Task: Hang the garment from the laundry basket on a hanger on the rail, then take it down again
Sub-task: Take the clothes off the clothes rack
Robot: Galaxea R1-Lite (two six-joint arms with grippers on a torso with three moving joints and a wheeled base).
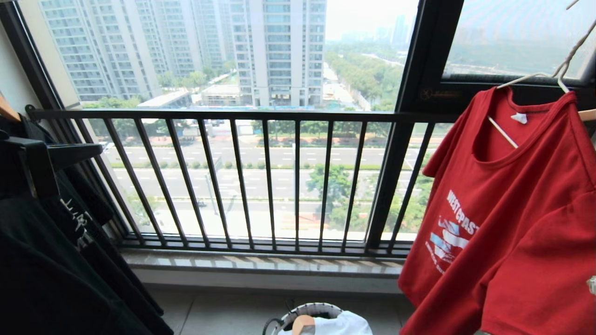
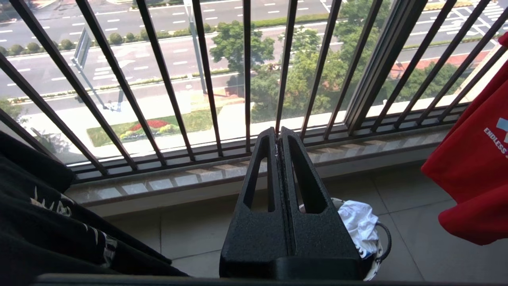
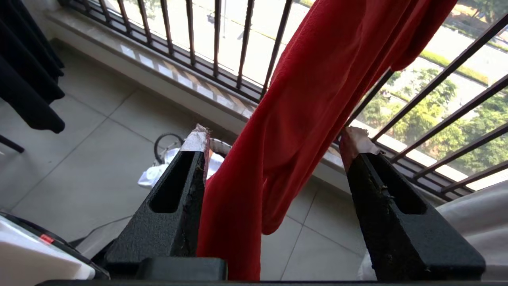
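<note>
Two jaws of our right gripper (image 3: 274, 143) stand apart, holding nothing; garment (image 3: 317, 99) hangs between them on hanger (image 1: 535, 79); we judge take-down next: close on the cloth.

L end effector (image 2: 279, 137) closed, R (image 3: 274, 147) agape

Left end effector (image 2: 279, 135) was matte black, textured, with slotted tapered fingers; right end effector (image 3: 274, 145) matched, fingertips (image 3: 196, 141) taped.
</note>
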